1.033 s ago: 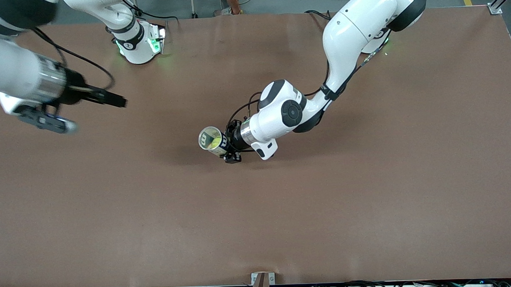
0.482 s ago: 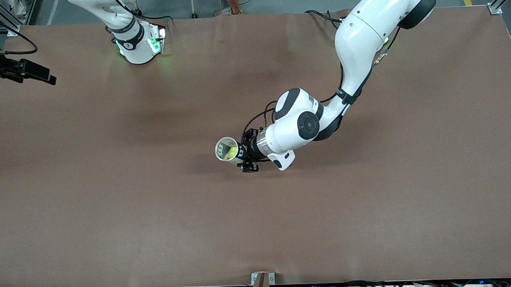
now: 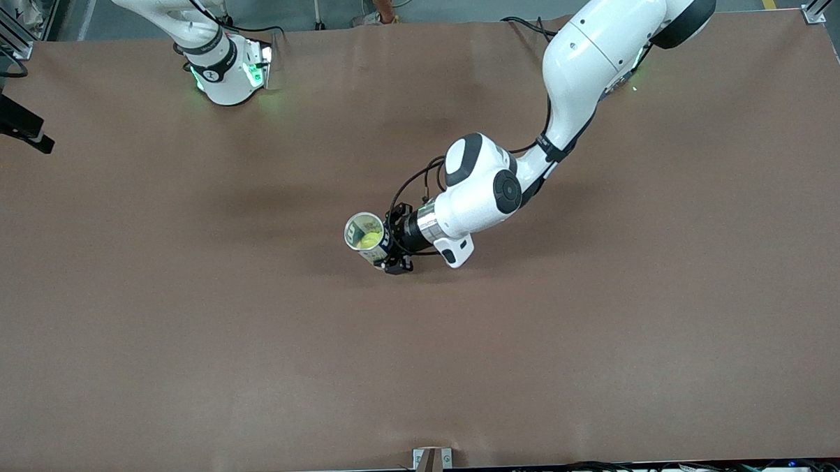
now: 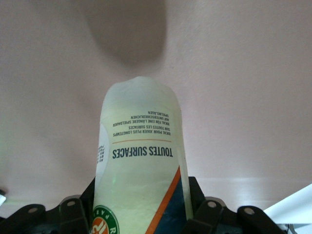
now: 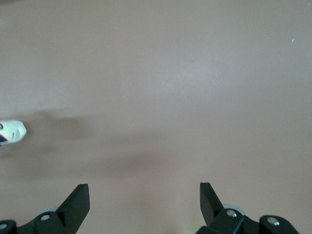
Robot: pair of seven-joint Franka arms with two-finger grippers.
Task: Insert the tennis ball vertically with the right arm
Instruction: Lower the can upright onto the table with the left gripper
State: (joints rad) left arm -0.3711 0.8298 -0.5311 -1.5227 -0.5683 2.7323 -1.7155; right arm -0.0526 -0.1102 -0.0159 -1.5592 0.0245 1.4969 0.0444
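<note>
My left gripper (image 3: 387, 250) is shut on a clear tennis ball can (image 3: 364, 232) with a printed label, over the middle of the table. The can's open mouth faces up and a yellow-green tennis ball (image 3: 372, 231) shows inside it. In the left wrist view the can (image 4: 141, 156) fills the space between the black fingers (image 4: 78, 214) of my left gripper (image 4: 141, 217). My right gripper (image 3: 36, 137) is at the right arm's end of the table, open and empty. In the right wrist view its fingers (image 5: 78, 200) stand wide apart around my right gripper (image 5: 142, 195), above bare table.
The brown table top (image 3: 425, 375) carries nothing else. The right arm's base (image 3: 227, 68) stands at the table's edge farthest from the front camera. The can shows small at the edge of the right wrist view (image 5: 10, 132).
My right arm has pulled away from the can to the table's end. My left arm shifted the can toward its own end, then partly back.
</note>
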